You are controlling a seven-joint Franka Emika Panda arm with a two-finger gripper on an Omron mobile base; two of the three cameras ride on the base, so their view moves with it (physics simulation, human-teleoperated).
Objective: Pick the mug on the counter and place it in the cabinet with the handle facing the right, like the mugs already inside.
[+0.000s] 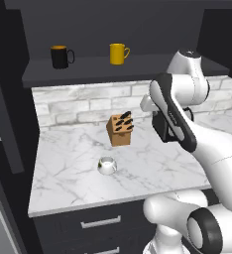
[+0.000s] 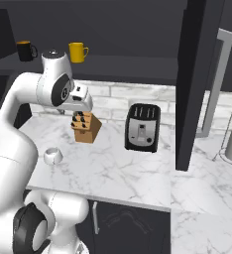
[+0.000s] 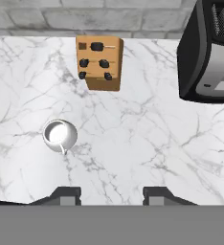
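Sitting around the middle of the counter [image 1: 63, 183], mug [image 3: 60, 135] with bare marble around, jaws spread wide, holding nothing.

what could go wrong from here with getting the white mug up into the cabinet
The mug sits around the middle of the counter, and a clumsy approach might knock it over. The knife block and toaster stand close behind, and the arm could clip them on the lift. The yellow mug and black mug already on the cabinet shelf could be bumped.
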